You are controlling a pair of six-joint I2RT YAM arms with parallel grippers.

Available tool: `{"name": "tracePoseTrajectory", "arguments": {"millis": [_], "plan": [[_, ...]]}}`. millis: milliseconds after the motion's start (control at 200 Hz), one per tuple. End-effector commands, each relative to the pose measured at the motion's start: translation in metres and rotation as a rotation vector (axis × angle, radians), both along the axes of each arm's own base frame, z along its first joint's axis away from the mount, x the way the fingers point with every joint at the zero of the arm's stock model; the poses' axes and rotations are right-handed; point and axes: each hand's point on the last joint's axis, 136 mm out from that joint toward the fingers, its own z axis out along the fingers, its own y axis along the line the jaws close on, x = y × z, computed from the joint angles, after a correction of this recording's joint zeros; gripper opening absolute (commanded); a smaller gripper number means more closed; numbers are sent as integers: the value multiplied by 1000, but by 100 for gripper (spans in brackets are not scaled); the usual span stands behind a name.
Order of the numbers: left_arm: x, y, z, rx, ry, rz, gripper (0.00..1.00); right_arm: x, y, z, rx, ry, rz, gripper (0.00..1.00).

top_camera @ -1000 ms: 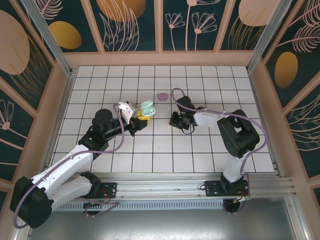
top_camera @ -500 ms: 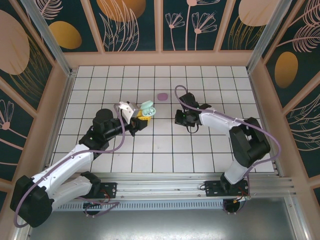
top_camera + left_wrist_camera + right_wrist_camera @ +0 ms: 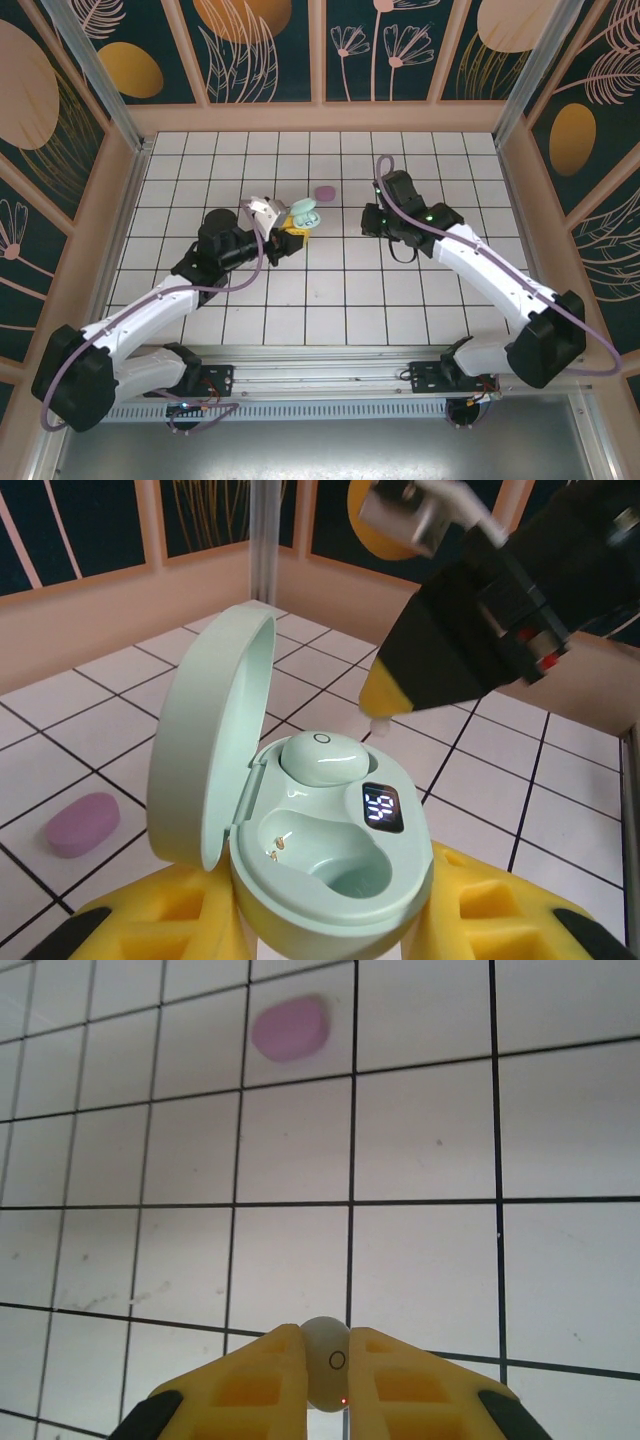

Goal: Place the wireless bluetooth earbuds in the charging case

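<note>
Left gripper (image 3: 288, 232): clamps narrow on the mint charging case (image 3: 330, 880), lid (image 3: 205, 740) upright, one mint earbud (image 3: 322, 757) seated in the far well, near well (image 3: 335, 852) empty.

Right gripper (image 3: 370, 222): pinches the second mint earbud (image 3: 325, 1360) at the very ends of its yellow pads, near the case, not yet over it.

Risks:
- Slips from so shallow a pinch if bumped against the rim.
- Lands rotated if lowered without matching the well's shape, then sits proud on the edge.
- Knocks the lid shut, or twists the case in the left pads, if pressed off-centre.

Pink oval piece (image 3: 290, 1028): lies on the tiles, well apart from both grippers.
</note>
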Motion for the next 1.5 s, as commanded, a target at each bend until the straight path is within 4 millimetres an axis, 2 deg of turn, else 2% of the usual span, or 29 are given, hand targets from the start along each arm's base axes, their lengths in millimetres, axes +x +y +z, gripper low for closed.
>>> {"name": "tracePoseTrajectory", "arguments": {"millis": [0,185,370,621,856,1046,1496], "plan": [[6,-12,31,-62,-89,-36,17,-11,-6,32,-14,-43,7,13],[20,-21,33,-74,-140,-40,17,-22,19,74,136,-101,82,13],[26,-29,34,-90,-159,-60,17,-24,38,94,179,-139,118,13],[22,-32,30,-119,-165,-89,17,-25,75,98,225,-112,203,12],[22,-30,19,-94,-154,-76,17,-26,101,106,228,-118,256,12],[24,-28,13,-72,-145,-61,17,-26,111,108,227,-126,271,12],[24,-28,10,-55,-144,-63,17,-15,117,86,146,-98,262,12]]}}
